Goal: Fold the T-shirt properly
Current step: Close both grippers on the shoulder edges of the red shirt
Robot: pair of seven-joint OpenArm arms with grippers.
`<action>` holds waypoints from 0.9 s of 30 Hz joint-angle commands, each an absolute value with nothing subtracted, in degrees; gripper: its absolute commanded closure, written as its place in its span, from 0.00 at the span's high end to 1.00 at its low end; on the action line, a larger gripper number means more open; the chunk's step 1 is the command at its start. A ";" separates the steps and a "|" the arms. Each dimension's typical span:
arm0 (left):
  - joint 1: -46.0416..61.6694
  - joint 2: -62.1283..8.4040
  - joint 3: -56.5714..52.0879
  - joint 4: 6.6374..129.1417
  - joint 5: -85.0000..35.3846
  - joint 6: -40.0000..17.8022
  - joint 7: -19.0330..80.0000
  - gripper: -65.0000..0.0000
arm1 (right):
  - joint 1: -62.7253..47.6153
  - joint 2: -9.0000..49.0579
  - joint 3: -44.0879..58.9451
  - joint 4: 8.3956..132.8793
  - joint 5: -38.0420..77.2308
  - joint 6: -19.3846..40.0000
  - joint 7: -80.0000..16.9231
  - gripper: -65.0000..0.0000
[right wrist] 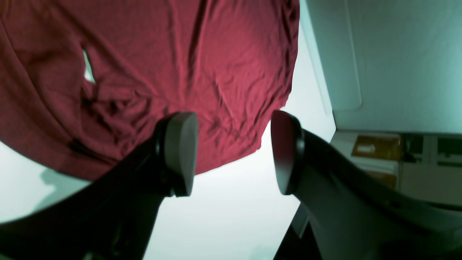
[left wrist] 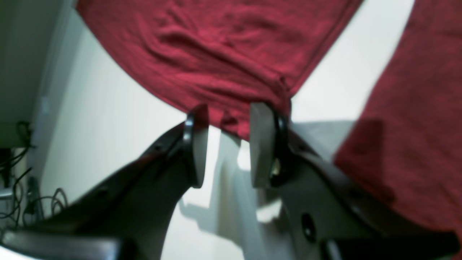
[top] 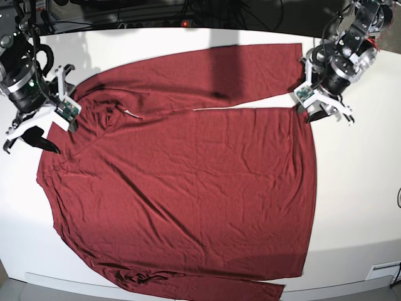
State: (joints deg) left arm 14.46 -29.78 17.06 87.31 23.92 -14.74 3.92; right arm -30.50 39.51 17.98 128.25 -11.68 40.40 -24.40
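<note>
T-shirt (top: 188, 182) lies spread on the bench (top: 357, 188); left tool (left wrist: 225, 144) unclenched at its hem corner, right tool (right wrist: 232, 153) released; next, pinch that corner.

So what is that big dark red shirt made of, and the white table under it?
The big dark red shirt looks like thin, soft knit cloth, matte: it lies limp with many small wrinkles. The white table looks hard and smooth, maybe painted board or laminate, with a slight sheen; its exact material is unclear.
</note>
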 commanded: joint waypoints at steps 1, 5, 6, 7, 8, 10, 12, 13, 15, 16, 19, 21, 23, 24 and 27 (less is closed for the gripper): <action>14.39 -30.57 16.93 89.69 23.75 -13.52 4.40 0.31 | -30.30 40.27 18.46 129.16 -11.53 39.57 -24.12 0.50; 14.04 -31.00 16.80 94.94 23.97 -7.07 9.85 0.31 | -30.30 39.46 18.46 129.16 -11.33 39.51 -24.45 0.50; 13.93 -31.40 16.62 95.64 23.94 -5.37 10.83 0.31 | -30.33 39.20 18.46 129.16 -10.70 39.51 -24.58 0.50; 13.89 -31.77 16.27 96.07 23.99 -4.05 11.33 0.31 | -30.33 39.00 18.46 129.16 -9.56 39.46 -24.88 0.50; 13.91 -32.16 15.70 96.29 23.92 -2.63 11.92 0.31 | -30.33 38.83 18.46 129.16 -8.40 39.46 -25.21 0.50; 13.96 -32.40 14.50 96.57 22.33 -1.28 14.66 0.31 | -30.30 38.59 18.46 129.16 -6.26 39.46 -25.85 0.50; 13.96 -32.40 13.72 97.30 12.62 -0.82 18.87 0.31 | -30.33 38.54 18.46 129.16 -4.62 39.46 -26.04 0.50; 13.98 -32.38 13.52 97.78 5.89 -0.82 20.64 0.31 | -30.30 38.57 18.46 129.16 -3.77 39.46 -26.26 0.50; 14.13 -32.03 13.52 98.89 -7.40 -0.89 21.89 0.31 | -30.30 38.57 18.46 129.16 -2.35 39.46 -26.46 0.50; 14.26 -31.29 13.50 99.55 -12.03 -0.99 21.91 0.31 | -30.30 38.57 18.46 129.16 -1.65 39.46 -26.74 0.50; 14.44 -27.57 13.47 101.75 -17.06 -1.04 22.81 0.31 | -30.30 38.57 18.46 129.16 1.17 39.46 -28.71 0.50; 14.44 -24.84 13.47 103.00 -18.55 -1.04 23.20 0.31 | -30.33 38.57 18.46 129.16 2.26 39.44 -30.61 0.50; 14.41 -22.22 13.41 103.28 -18.41 -0.25 23.16 0.31 | -30.33 38.57 18.46 129.16 2.46 39.46 -32.36 0.50; 14.44 -21.02 13.41 103.28 -17.41 1.08 23.14 0.31 | -30.33 38.57 18.46 129.16 2.48 39.44 -32.97 0.50; 14.46 -18.09 13.41 103.24 -13.08 5.72 23.14 0.33 | -30.33 38.57 18.46 129.16 4.19 39.46 -33.89 0.50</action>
State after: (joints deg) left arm 14.94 -17.80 13.78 102.24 -13.23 5.87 24.49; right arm -30.50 37.76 17.98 128.25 3.73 40.14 -34.59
